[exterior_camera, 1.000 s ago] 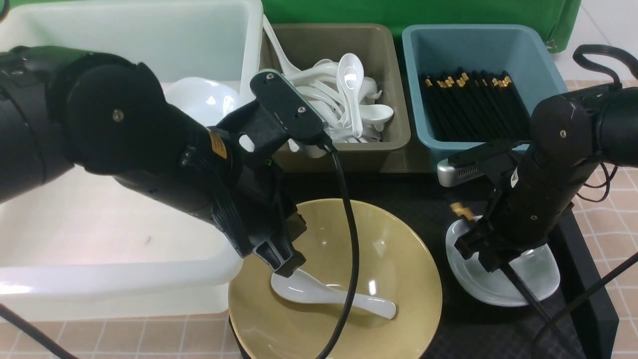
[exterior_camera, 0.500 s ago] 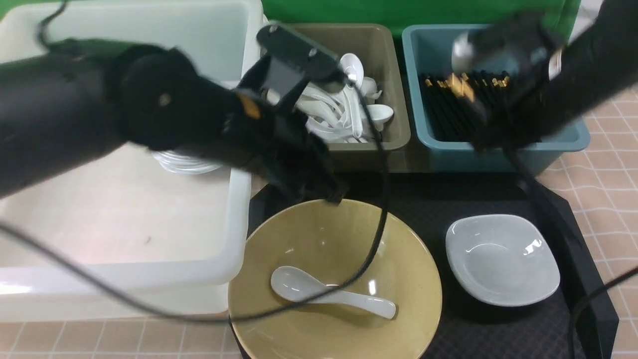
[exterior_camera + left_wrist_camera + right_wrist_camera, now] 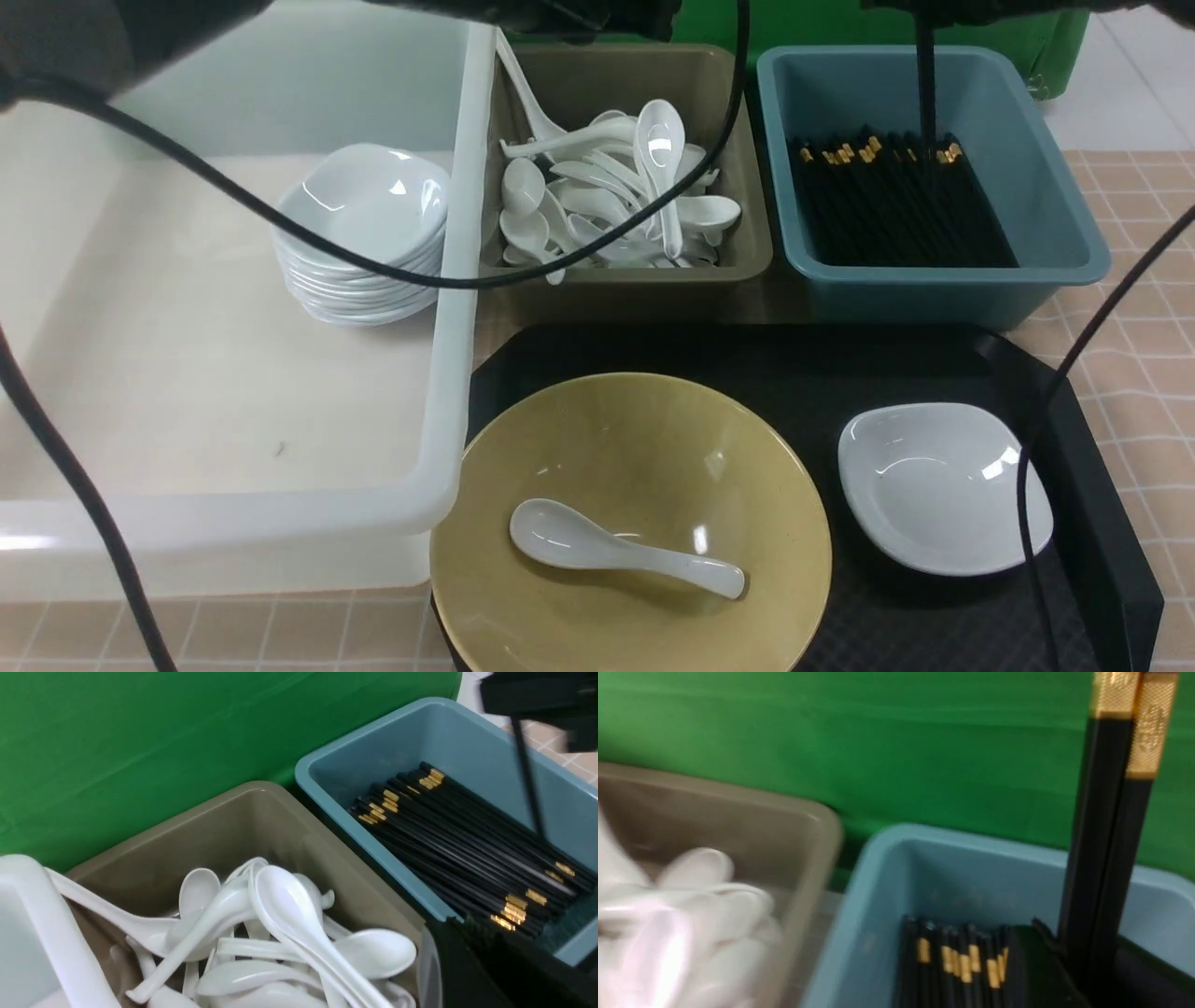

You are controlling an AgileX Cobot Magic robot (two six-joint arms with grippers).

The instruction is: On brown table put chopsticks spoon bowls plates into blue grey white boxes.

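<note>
Backdrop: green screen (image 3: 140,742) behind the far edge of the brown table (image 3: 1139,243).
Boxes: white tub (image 3: 448,280) at the far-left corner; grey box (image 3: 616,289) mid far edge, holding a spoon pile (image 3: 616,196); blue box (image 3: 934,289) toward the far-right corner, holding a chopstick bundle (image 3: 896,215).
Right gripper (image 3: 1069,966): clamped on the held chopsticks (image 3: 1106,835), a pair, hanging over the blue box, gold bands away from the fingers.
Left gripper (image 3: 504,970): above the grey box; fingers mostly out of view, closed and empty.
Step (judged): deposit the pair.
Method: lower close to the bundle, tilt the pair parallel to it with gold ends toward the same wall, then release. Dropping them upright from height risks a bounce over the rim.
Pending: spoon (image 3: 616,551) inside bowl (image 3: 728,448), plate (image 3: 943,485) beside it, all on the black tray (image 3: 747,355) at the near edge.
</note>
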